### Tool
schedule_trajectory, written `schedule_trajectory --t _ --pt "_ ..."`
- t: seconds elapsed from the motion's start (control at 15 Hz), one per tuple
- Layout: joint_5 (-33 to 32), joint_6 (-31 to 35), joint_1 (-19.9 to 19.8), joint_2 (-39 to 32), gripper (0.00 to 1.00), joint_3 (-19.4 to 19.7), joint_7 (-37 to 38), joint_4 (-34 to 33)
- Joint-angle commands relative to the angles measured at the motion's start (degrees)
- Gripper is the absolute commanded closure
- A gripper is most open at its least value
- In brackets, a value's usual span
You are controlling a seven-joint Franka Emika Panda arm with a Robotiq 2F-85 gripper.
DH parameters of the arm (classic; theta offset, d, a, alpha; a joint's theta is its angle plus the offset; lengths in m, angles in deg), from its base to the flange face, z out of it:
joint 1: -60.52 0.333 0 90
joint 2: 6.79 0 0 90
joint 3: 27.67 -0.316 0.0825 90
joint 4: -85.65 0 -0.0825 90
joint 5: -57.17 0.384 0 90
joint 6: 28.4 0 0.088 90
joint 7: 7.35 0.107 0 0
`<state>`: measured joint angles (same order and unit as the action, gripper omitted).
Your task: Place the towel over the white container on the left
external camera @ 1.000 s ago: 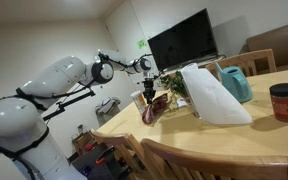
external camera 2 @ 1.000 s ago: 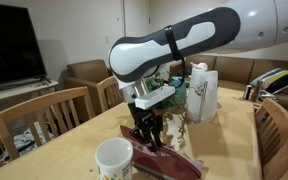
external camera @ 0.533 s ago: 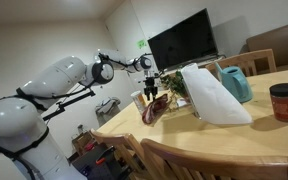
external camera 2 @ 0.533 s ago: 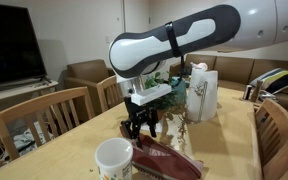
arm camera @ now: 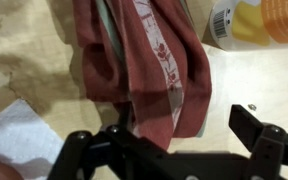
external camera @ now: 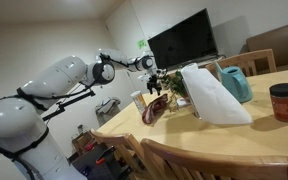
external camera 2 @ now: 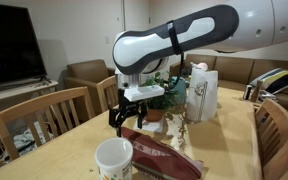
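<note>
The towel (external camera 2: 166,160), a dark red cloth with a patterned stripe, lies crumpled on the table just right of the white container (external camera 2: 114,160), a small cream cup. It is beside the cup, not over it. My gripper (external camera 2: 129,122) hangs open above the towel, holding nothing. In the wrist view the towel (arm camera: 134,60) fills the middle, and my gripper (arm camera: 169,140) shows as two dark fingers (arm camera: 259,135) spread wide at the bottom, clear of the cloth. In an exterior view the gripper (external camera: 156,87) is above the towel (external camera: 156,108).
A big white slanted object (external camera: 214,95), a teal jug (external camera: 236,83) and a dark red jar (external camera: 285,102) stand further along the table. A plant (external camera 2: 174,90) and a white carton (external camera 2: 202,92) stand behind the towel. Wooden chairs (external camera 2: 54,115) line the table's edge.
The gripper opened, let go of the towel and rose away from it. The towel dropped and stays on the table beside the cup.
</note>
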<state>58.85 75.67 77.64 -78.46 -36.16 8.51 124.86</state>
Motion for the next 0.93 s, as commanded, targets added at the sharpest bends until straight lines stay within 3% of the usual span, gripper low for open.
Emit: schedule_trajectory --t 0.0,0.87 --pt "0.0 0.0 0.0 0.0 0.0 0.0 -0.2 0.0" --pt "-0.8 -1.4 0.3 -0.7 0.0 1.1 2.2 0.8"
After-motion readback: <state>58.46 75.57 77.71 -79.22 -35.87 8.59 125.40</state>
